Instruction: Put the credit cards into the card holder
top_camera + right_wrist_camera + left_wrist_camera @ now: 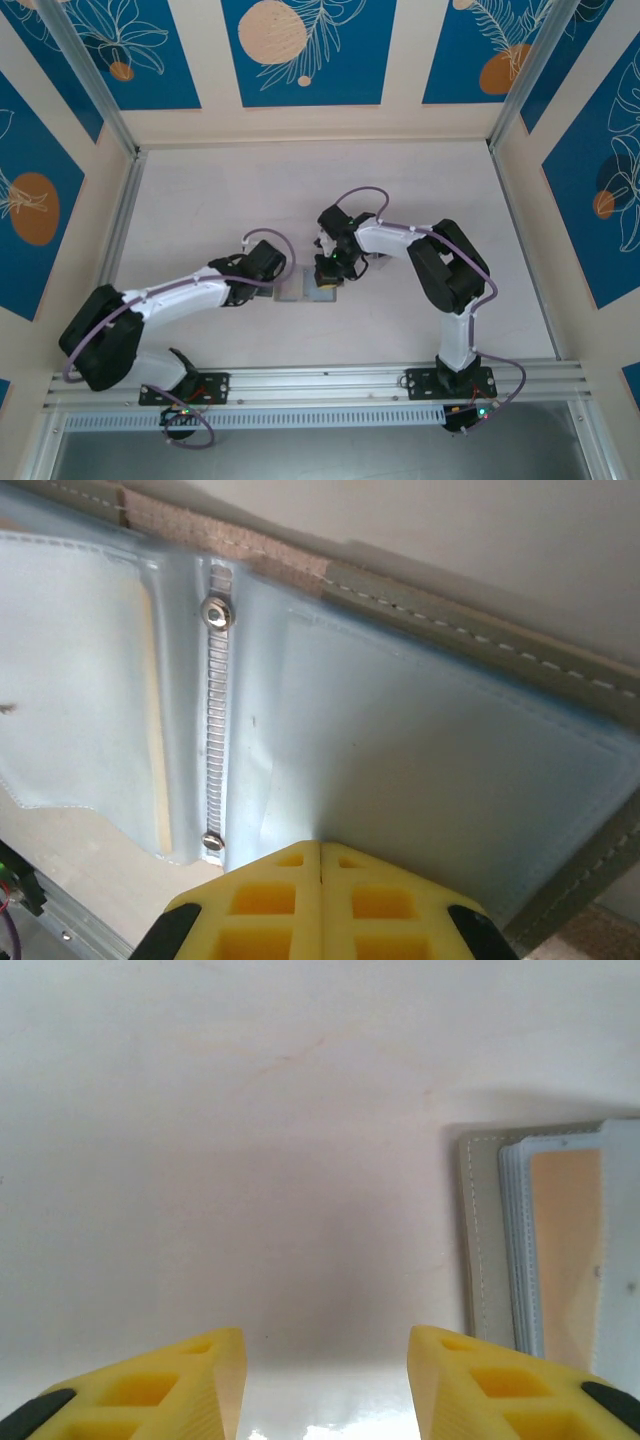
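Observation:
The card holder (291,291) lies open on the table between the two arms. Its grey stitched cover (480,640) carries pale clear sleeves on a metal spine (213,710). An orange credit card (565,1250) sits inside a sleeve. My right gripper (320,846) is shut, and its tips touch the right-hand sleeve (420,750). I cannot tell whether it pinches the sleeve. My left gripper (327,1345) is open over bare table, with nothing between its fingers. The holder's grey edge (480,1250) lies just to its right. In the top view, the left gripper (270,284) and right gripper (327,276) flank the holder.
The pale table (200,210) is walled by blue-patterned panels, with metal posts (100,90) at the back corners. An aluminium rail (320,380) at the near edge carries both arm bases.

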{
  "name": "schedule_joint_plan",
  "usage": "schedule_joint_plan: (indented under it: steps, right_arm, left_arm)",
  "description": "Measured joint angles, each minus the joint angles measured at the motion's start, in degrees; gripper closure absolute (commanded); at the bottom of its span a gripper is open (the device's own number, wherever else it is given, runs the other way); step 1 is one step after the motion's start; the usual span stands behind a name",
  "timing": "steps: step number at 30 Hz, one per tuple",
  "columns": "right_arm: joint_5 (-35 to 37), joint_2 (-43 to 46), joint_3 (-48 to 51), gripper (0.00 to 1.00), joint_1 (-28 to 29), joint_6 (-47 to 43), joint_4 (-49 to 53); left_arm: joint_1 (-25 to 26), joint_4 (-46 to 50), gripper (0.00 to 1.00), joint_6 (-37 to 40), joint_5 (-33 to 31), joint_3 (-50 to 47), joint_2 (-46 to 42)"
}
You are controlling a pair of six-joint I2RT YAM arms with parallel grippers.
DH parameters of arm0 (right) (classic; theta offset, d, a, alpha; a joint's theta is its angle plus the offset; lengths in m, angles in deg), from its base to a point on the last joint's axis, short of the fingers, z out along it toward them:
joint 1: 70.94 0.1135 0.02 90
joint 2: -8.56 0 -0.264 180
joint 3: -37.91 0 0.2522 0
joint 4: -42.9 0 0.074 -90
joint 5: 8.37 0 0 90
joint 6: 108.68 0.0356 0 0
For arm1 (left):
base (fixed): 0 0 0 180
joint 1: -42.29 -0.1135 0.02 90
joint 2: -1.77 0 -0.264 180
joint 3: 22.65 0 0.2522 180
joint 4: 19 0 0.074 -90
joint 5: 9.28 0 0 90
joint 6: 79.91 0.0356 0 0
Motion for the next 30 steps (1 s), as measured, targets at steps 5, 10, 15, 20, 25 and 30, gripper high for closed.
schedule_joint_plan:
  steps: [5, 10, 15, 20, 25, 30]
  right_arm:
    - [2.1, 0.9, 0.3, 0.96, -2.0, -0.9, 1.7]
    - [2.6, 1.0, 0.3, 0.96, -2.6, -1.9, 2.2]
    - [3.8, 4.1, 0.7, 0.9, -2.9, -3.0, 3.6]
    - [5.6, 12.6, 0.3, 0.79, -5.2, -3.8, 5.7]
    - [12.6, 16.4, -2.0, 0.72, -10.2, -3.0, 9.1]
    - [21.0, 16.5, -2.0, 0.67, -15.6, -1.5, 12.3]
  left_arm:
    - [0.0, 0.1, 0.54, 1.7, 5.8, 1.8, -4.2]
    - [0.3, -1.0, 0.56, 4.8, 12.8, 7.7, 0.6]
    - [1.1, -1.8, 0.56, 7.0, 16.1, 12.7, 9.9]
    - [1.1, -2.0, 0.56, 7.1, 16.4, 13.2, 15.3]
    - [1.1, -2.6, 0.57, 7.1, 16.2, 12.4, 16.5]
    - [1.3, -4.0, 0.57, 7.1, 16.3, 10.1, 16.5]
